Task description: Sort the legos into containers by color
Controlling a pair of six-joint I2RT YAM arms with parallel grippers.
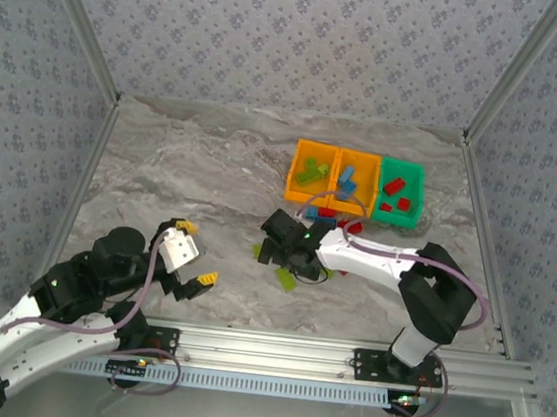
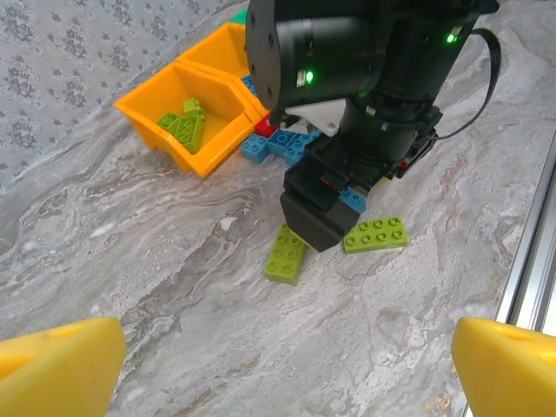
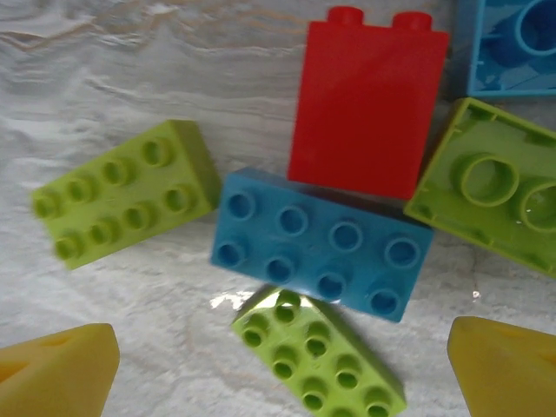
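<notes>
Three containers stand side by side at the back right: an orange bin (image 1: pixel 313 172) holding lime legos, an orange bin (image 1: pixel 355 180) holding blue ones, and a green bin (image 1: pixel 401 193) holding red ones. Loose legos lie in front of them. My right gripper (image 1: pixel 283 254) hangs open over this pile. In the right wrist view a blue brick (image 3: pixel 321 243) lies just ahead of the gripper (image 3: pixel 278 373), with a lime brick (image 3: pixel 317 356) between the yellow fingertips, untouched, and a red brick (image 3: pixel 365 104) beyond. My left gripper (image 1: pixel 198 253) is open and empty, high over bare table.
More lime bricks (image 3: pixel 122 191) (image 3: pixel 486 182) flank the blue one. From the left wrist, the right arm (image 2: pixel 365 87) stands over two lime bricks (image 2: pixel 287 254) (image 2: pixel 376 234), with the lime-filled orange bin (image 2: pixel 217 148) behind. A metal rail (image 1: pixel 342 357) runs along the near edge.
</notes>
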